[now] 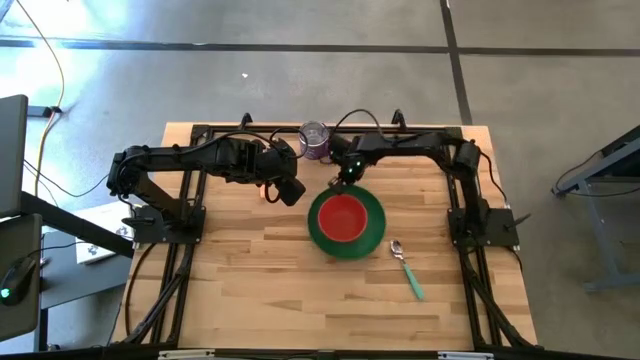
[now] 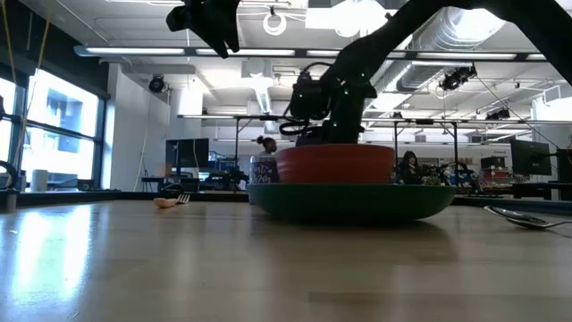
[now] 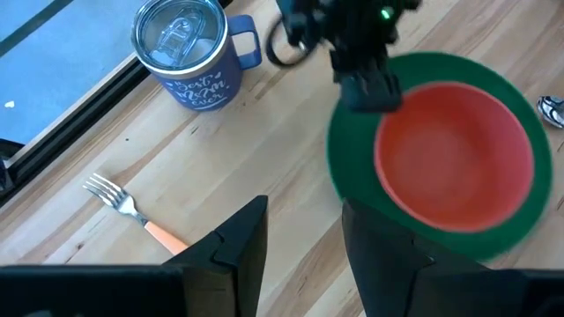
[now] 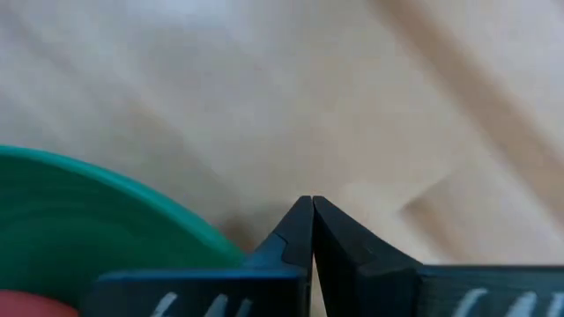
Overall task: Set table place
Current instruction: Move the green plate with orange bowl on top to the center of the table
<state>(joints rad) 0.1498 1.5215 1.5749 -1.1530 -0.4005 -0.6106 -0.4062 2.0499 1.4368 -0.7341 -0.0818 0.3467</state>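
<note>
The round green plate (image 1: 372, 238) lies on the table (image 1: 250, 290) with the red bowl (image 1: 344, 217) standing in it. The orange-handled fork (image 3: 132, 214) lies flat to the plate's left, beneath my raised left gripper (image 3: 304, 211), which is open and touches nothing. The teal-handled spoon (image 1: 406, 269) lies flat to the plate's right. My right gripper (image 4: 310, 204) is shut and low at the plate's far rim (image 4: 106, 198). In the low view the bowl (image 2: 335, 164) hides its fingertips. My right gripper stands with shut fingers (image 3: 368, 86) beside the green plate's far rim (image 3: 339, 154), slanting down from the far side. I cannot tell whether it touches the rim.
A blue mug (image 1: 314, 140) with a clear lid stands near the table's far edge, between the two arms. Black frame rails (image 1: 180, 250) run along both sides of the table. The strip of the wooden top (image 1: 300, 310) along the near edge is bare.
</note>
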